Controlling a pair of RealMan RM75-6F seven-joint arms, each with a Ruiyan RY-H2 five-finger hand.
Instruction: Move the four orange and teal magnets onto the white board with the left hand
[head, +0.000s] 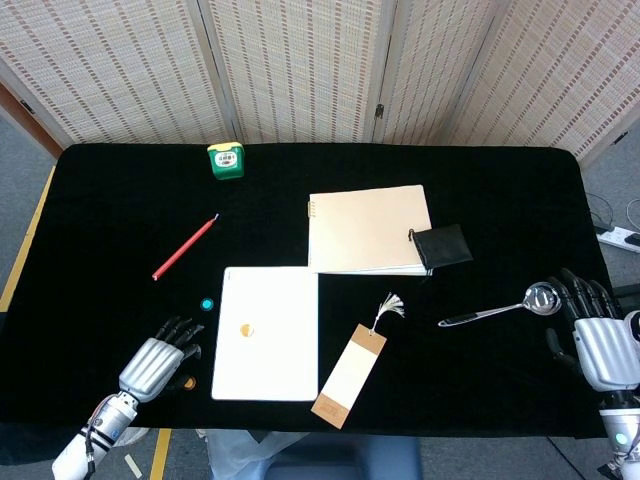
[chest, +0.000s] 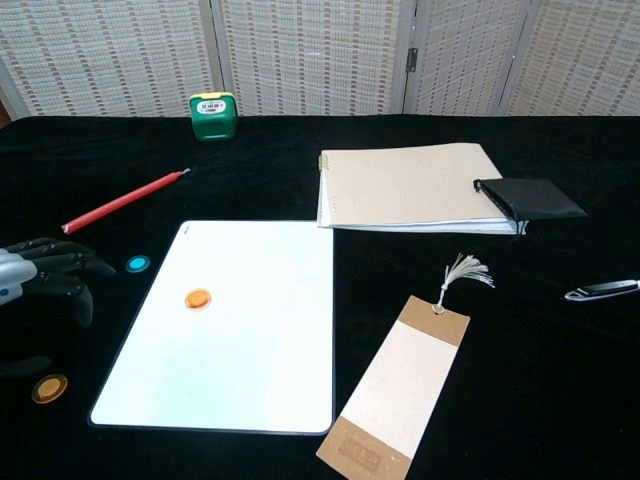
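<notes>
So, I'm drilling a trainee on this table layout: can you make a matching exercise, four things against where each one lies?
Things:
1. orange magnet
2. teal magnet
3. black pouch
4. green tape measure

Places:
A. at the far edge of the table, near the screen
B. on the white board
C. on the black cloth just left of the white board
D. overlapping the right edge of the notebook

Pairs: 1-B, 2-C, 3-D, 4-A
</notes>
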